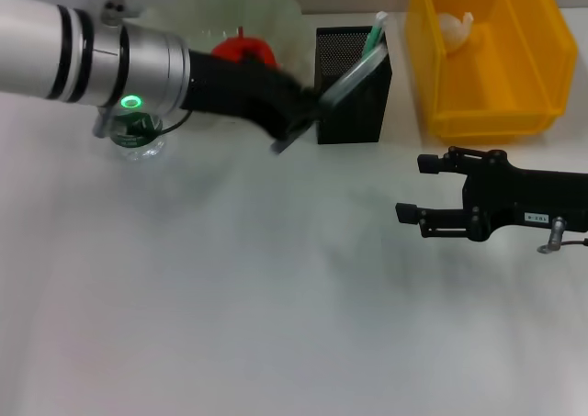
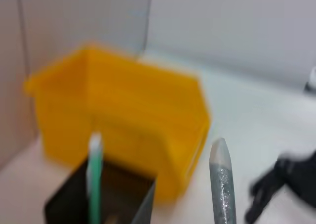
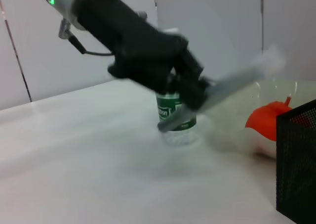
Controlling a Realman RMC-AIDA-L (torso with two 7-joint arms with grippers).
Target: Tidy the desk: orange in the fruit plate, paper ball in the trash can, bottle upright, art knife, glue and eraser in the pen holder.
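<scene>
Right gripper (image 1: 411, 188), black, sits nearest on the right side of the white desk (image 1: 230, 306), low over the surface, its two fingers spread wide apart with nothing between them and nothing touching them.

Left gripper (image 1: 323, 99), on the silver-and-black left arm (image 1: 110, 62), reaches across from the left to the tall square black mesh pen holder (image 1: 354, 113). Its fingers look motion-smeared; they appear nearly closed, just left of the holder. A long thin grey object is held between them. A thin green-and-white stick (image 1: 375, 32) stands tilted inside the holder.

Clear plastic water bottle with dark green label (image 3: 176, 120) stands upright on the desk, behind and below the left arm, left of the holder.

Red-orange round orange (image 1: 243, 49) lies in the wide translucent pale-green fruit plate (image 1: 220, 12) at the back, behind the arm.

Bright yellow rectangular plastic trash can (image 1: 487, 53) is at the back right, just beside the holder, with a crumpled white paper ball (image 1: 455, 26) inside it.
</scene>
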